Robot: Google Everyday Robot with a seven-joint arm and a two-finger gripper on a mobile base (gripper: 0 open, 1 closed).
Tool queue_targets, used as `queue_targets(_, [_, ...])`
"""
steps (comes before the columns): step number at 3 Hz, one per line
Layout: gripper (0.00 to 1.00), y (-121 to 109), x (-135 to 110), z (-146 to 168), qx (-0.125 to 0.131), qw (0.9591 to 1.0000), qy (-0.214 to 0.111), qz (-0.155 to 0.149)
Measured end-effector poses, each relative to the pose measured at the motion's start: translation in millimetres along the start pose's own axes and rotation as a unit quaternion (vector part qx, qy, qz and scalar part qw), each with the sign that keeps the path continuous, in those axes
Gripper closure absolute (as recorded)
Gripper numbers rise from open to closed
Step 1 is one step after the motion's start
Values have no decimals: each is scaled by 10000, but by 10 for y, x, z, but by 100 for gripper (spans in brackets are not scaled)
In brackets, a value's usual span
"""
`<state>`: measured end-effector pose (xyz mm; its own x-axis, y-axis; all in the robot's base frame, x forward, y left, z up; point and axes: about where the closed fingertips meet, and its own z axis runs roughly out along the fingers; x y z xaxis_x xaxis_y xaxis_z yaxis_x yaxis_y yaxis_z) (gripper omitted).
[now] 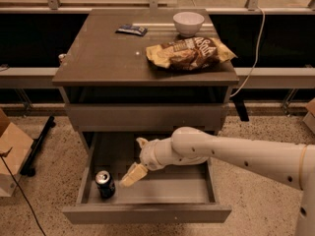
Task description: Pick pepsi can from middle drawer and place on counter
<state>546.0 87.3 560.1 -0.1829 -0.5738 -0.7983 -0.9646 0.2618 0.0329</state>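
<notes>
The worktop carried three things. A white bowl stood at the back edge, right of the middle. Just in front of it a crumpled chip bag lay flat and reached toward the right edge. A flat dark bar lay near the back edge, left of the middle and well apart from the bowl and the bag. The front-left part of the worktop held only a small pale speck.

Below the front edge, the upper drawer front sat closed. Beneath it the drawer was pulled out toward the camera, its floor in plain sight. The can stood upright on that floor, in the drawer's front-left corner, close to the left wall and near the front panel. It was under the left half of the worktop's front edge, with its silver top showing.

The arm came in from the right, passing below the worktop's front-right corner and over the drawer's right wall. The gripper hung inside the drawer, left of its middle and just right of the can. Its fingers were spread apart and held nothing: one pointed down-left toward the can, its tip just beside the can, but not touching it. The other pointed up toward the back of the drawer.

A cardboard box sat on the speckled floor off the worktop's left side.
</notes>
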Motion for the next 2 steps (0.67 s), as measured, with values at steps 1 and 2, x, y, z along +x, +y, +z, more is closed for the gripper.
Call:
queue_targets(1, [0,9,67,345,-171,9998,-110,13])
queue_targets(2, [0,68,138,715,-430,9988,-207,103])
